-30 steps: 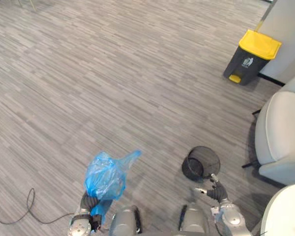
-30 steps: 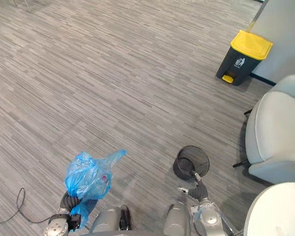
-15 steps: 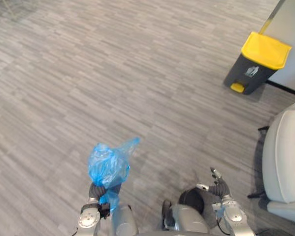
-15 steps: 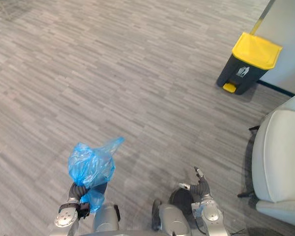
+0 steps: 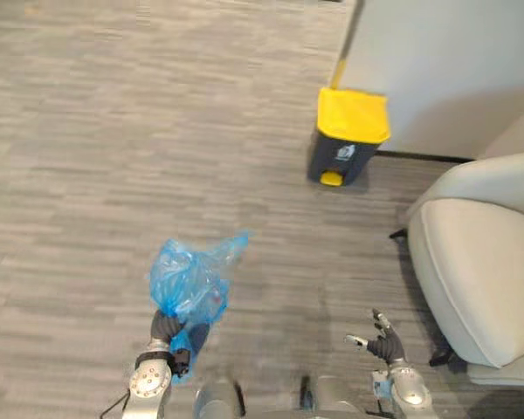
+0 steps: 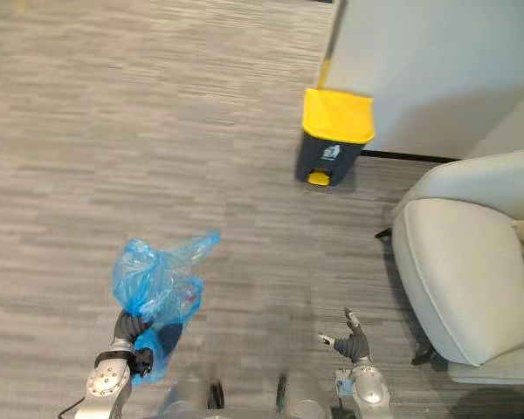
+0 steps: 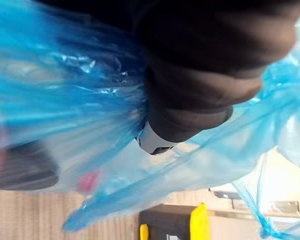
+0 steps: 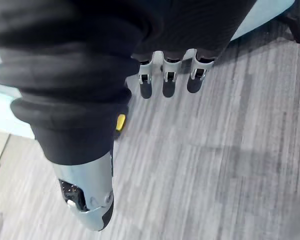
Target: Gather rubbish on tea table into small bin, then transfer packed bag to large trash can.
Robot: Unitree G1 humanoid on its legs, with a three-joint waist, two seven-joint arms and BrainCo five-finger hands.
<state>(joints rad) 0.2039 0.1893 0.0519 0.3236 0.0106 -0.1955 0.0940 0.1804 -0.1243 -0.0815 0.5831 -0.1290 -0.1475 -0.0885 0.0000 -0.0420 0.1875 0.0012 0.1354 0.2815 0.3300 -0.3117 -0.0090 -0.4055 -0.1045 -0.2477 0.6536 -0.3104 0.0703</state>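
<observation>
At 7 o'clock in the head view, the left hand (image 5: 164,328) is closed round the gathered neck of the blue bag (image 5: 188,279), which billows up above it, clear of the floor (image 5: 87,148). A loose tail of film sticks out towards 2 o'clock. The large trash can (image 5: 348,144) stands at about 1 o'clock from the bag, well apart from it, with its yellow lid (image 5: 354,113) down. At 5 o'clock the right hand (image 5: 382,343) hangs with fingers spread, holding nothing. The pale armchair (image 5: 480,262) sits at 3 o'clock.

The likely trouble is the shut lid. It probably has to be lifted before the bag can go in. A thin film held only at the neck could slip or tear if it swings.

In the left wrist view, plastic covers most of the fingers, so the exact grip is unclear. The bag's contents show only as a dark lump and a red patch. The armchair is cut off at the view's edge.
</observation>
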